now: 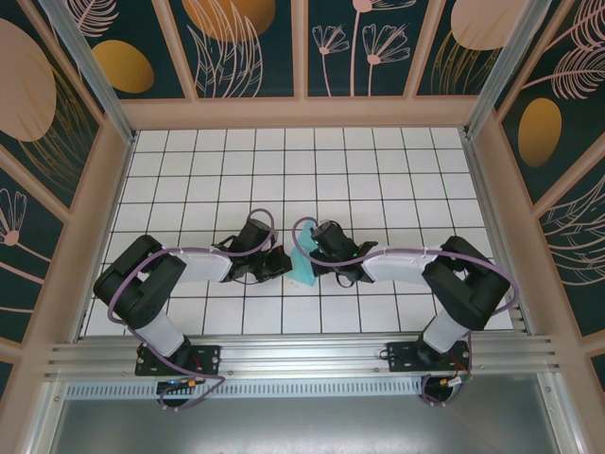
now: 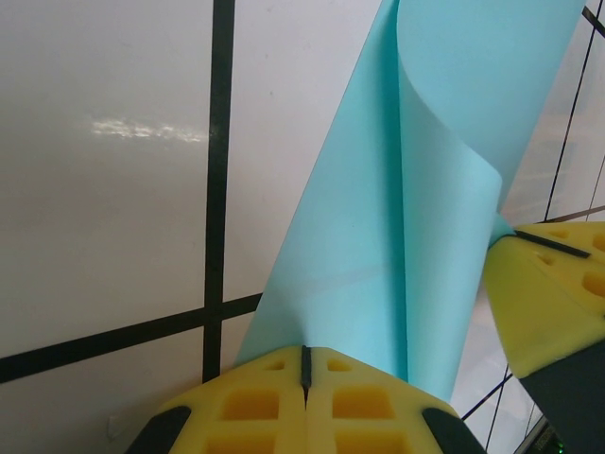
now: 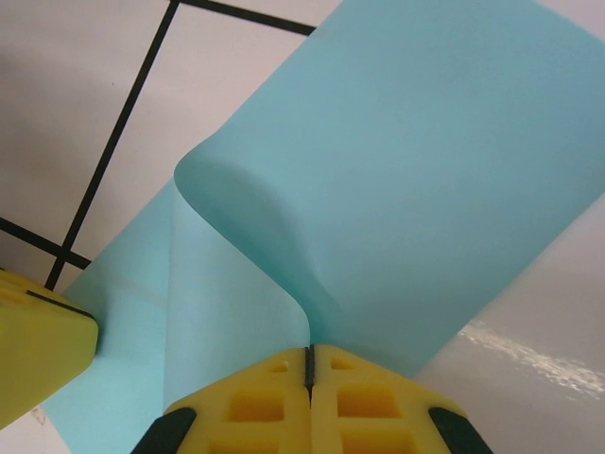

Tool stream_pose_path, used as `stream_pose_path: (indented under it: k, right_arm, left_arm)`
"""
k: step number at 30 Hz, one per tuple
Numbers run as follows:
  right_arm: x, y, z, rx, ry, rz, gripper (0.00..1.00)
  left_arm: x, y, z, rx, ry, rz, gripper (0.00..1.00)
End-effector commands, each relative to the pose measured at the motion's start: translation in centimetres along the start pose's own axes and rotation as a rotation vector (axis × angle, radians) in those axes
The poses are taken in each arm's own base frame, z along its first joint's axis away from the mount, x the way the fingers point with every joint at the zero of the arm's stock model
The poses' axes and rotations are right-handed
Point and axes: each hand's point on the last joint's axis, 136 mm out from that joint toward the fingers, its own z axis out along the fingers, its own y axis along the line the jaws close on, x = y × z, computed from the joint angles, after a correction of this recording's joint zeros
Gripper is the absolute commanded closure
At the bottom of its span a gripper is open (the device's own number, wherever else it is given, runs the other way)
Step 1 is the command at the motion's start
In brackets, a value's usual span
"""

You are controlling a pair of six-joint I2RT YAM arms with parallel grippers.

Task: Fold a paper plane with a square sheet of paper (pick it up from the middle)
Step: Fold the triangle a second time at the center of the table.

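Note:
The square sheet of paper (image 1: 304, 267) is light turquoise and bent over itself between the two grippers at the table's middle front. My left gripper (image 1: 281, 264) is shut on the sheet's edge (image 2: 359, 236), its yellow fingers (image 2: 255, 402) pressed together. My right gripper (image 1: 316, 258) is shut on the opposite part of the sheet (image 3: 397, 180), where the paper curls over in a loop. The right gripper's yellow finger (image 2: 558, 284) shows in the left wrist view, and the left gripper's finger (image 3: 33, 340) shows in the right wrist view. No finished plane shape shows.
The white gridded table (image 1: 284, 180) stretches behind the grippers. Beige frame walls (image 1: 492, 189) with patterned panels close it in on three sides. A metal rail (image 1: 302, 359) runs along the near edge by the arm bases.

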Motion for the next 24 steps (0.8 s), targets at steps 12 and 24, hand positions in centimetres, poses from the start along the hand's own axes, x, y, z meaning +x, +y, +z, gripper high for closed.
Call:
stream_pose_path:
  k: [12,24]
  right_arm:
    - [-0.2,-0.8,0.3,0.045,0.003,0.013,1.00]
    - [0.2,-1.1,0.7,0.057,0.011,0.013,1.00]
  left_arm:
    - [0.7,3.4,0.5,-0.137,0.017,-0.021,1.00]
    - [0.9,3.6,0.6,-0.138,0.020,-0.020,1.00]
